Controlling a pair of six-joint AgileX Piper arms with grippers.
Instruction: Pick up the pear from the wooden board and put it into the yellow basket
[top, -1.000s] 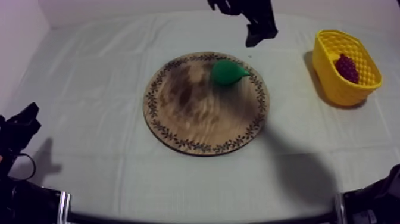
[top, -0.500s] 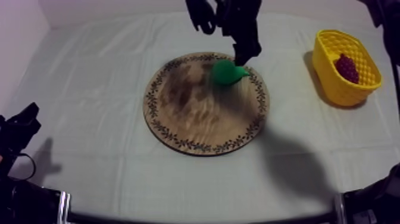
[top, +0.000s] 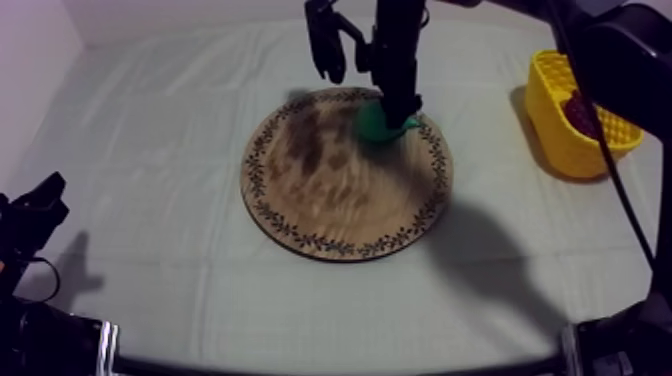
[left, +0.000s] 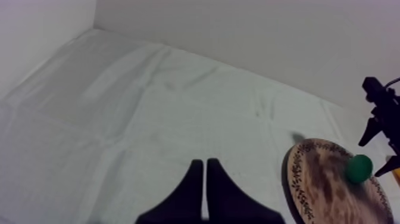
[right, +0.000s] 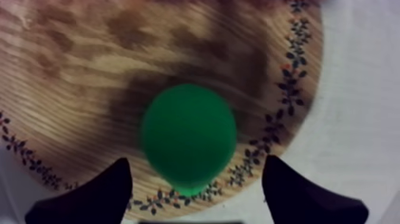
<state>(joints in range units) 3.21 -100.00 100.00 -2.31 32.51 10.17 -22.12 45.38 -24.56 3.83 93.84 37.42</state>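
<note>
A green pear (top: 377, 124) lies on the far right part of the round wooden board (top: 320, 190). My right gripper (top: 398, 108) has come down and hangs right over the pear. From the right wrist camera the pear (right: 187, 136) sits between the two spread fingers (right: 113, 187), which stand open at either side of it, above the board (right: 77, 71). My left gripper (top: 38, 210) rests at the table's near left, its fingers (left: 193, 179) lying together, shut on nothing. From there the pear (left: 359, 168) and board (left: 321, 184) show far off.
The yellow basket (top: 553, 120) stands at the right side of the table, with a bunch of grapes (top: 578, 108) in it, partly behind my right arm. Grey-white cloth lies bare around the board.
My right arm has lowered its open gripper, mostly straight down, over the pear. The pear, the board and the left arm have stayed put.
</note>
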